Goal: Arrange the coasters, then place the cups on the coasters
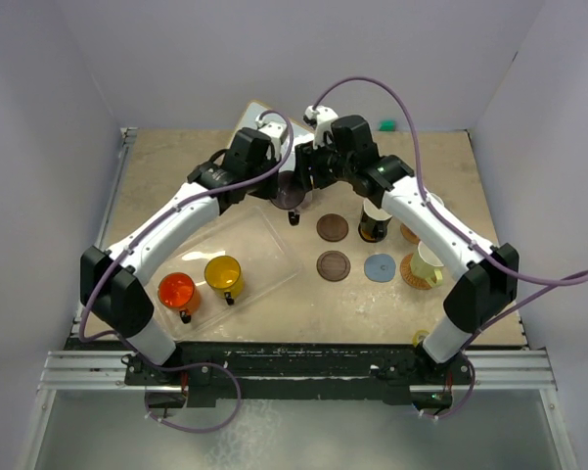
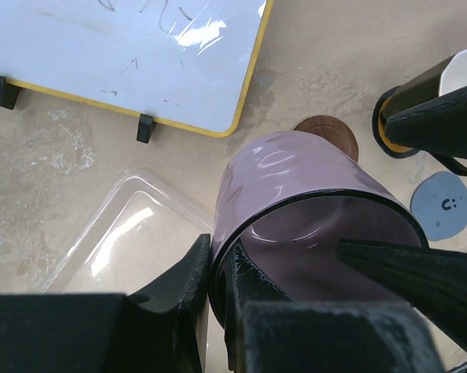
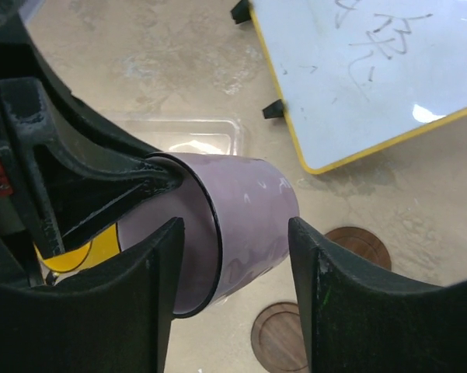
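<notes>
A mauve-grey cup (image 1: 292, 193) hangs on its side above the table's far middle. My left gripper (image 2: 217, 260) is shut on the cup's rim (image 2: 311, 194), one finger inside and one outside. My right gripper (image 3: 233, 233) is open and straddles the cup's rim; a gap shows beside its right finger (image 3: 318, 264). Two dark brown coasters (image 1: 333, 227) (image 1: 334, 265) and a blue-grey coaster (image 1: 379, 266) lie bare. The black cup (image 1: 374, 223) stands on a coaster. A pale cup (image 1: 429, 259) sits on a tan coaster (image 1: 416, 274). Yellow (image 1: 223, 274) and orange-red (image 1: 177, 292) cups stand in the clear tray (image 1: 264, 245).
A whiteboard (image 2: 124, 54) with a yellow edge lies at the far side, behind both grippers. The clear tray's corner (image 2: 124, 241) lies just below the left gripper. Another tan coaster (image 1: 411, 233) sits under the right arm. A small green object (image 1: 386, 124) rests by the back wall.
</notes>
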